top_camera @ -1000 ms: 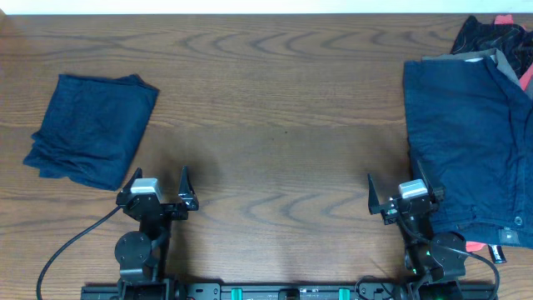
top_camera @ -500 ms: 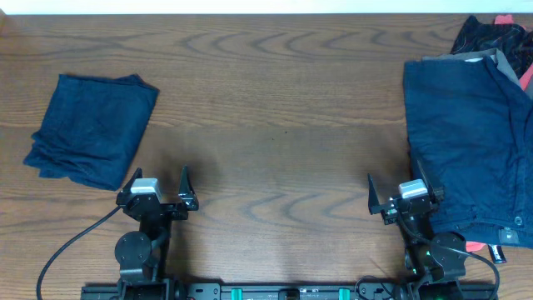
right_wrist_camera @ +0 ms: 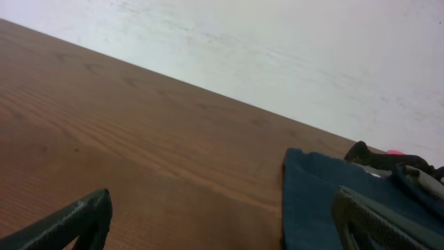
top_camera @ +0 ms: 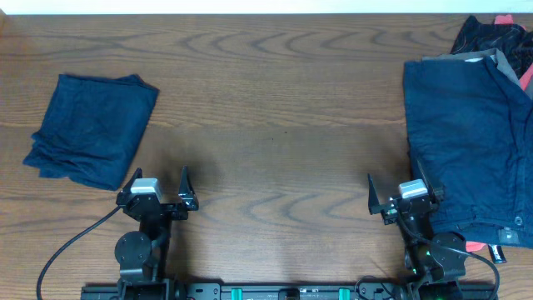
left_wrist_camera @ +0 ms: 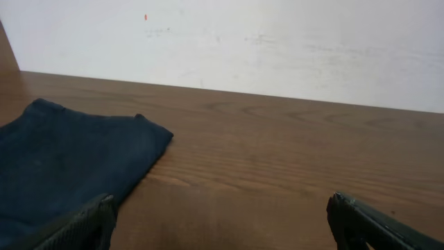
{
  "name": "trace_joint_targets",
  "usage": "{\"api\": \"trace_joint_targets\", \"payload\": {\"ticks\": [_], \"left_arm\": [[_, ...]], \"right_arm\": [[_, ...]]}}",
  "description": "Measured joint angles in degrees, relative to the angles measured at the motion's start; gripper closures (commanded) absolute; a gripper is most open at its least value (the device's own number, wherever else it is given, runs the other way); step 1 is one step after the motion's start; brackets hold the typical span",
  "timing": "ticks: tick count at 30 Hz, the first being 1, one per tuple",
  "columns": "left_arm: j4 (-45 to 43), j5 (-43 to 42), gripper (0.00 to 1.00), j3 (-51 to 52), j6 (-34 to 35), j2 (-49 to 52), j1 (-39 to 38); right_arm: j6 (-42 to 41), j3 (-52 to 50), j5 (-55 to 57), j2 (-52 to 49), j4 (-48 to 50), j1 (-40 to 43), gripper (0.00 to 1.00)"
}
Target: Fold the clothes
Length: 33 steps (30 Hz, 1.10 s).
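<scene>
Nearest me, my left gripper (top_camera: 158, 179) and right gripper (top_camera: 395, 182) sit wide open over the table's (top_camera: 275, 108) near edge, holding nothing. A folded navy piece (top_camera: 90, 129) lies just beyond the left one. A large unfolded navy garment (top_camera: 462, 142) lies just beside the right gripper, overlapping a grey shirt (top_camera: 479, 57) and a black item (top_camera: 479, 33) farther back. Pinching too deep there could, I judge, drag up the layers underneath. I see no bin or basket.
</scene>
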<state>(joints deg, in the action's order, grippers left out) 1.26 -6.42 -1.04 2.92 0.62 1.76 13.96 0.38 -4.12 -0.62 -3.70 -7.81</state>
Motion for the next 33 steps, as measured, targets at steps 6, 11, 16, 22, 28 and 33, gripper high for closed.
{"api": "trace_joint_targets", "payload": {"ticks": [6, 11, 16, 22, 28, 33], "left_arm": [[0.00, 0.00, 0.02, 0.00, 0.00, 0.00, 0.00], [0.00, 0.00, 0.02, 0.00, 0.00, 0.00, 0.00], [0.22, 0.02, 0.02, -0.02, 2.14, 0.00, 0.00], [7.15, 0.37, 0.02, -3.06, 4.22, 2.03, 0.00], [14.80, 0.35, 0.02, -10.01, 4.55, 9.92, 0.00], [22.71, 0.33, 0.02, -20.61, 4.52, 19.41, 0.00]], "right_arm": [[0.00, 0.00, 0.00, 0.00, 0.00, 0.00, 0.01], [-0.13, 0.00, -0.07, 0.00, 0.02, 0.00, 0.01], [-1.27, 0.00, 0.66, -0.02, 0.02, 0.00, 0.01], [-2.78, 2.12, 5.16, -2.95, -2.93, 0.00, 0.01], [-3.30, 11.30, 8.50, -15.56, -7.82, 0.00, 0.01], [-4.44, 22.05, 9.64, -31.04, -13.64, 0.00, 0.01]]}}
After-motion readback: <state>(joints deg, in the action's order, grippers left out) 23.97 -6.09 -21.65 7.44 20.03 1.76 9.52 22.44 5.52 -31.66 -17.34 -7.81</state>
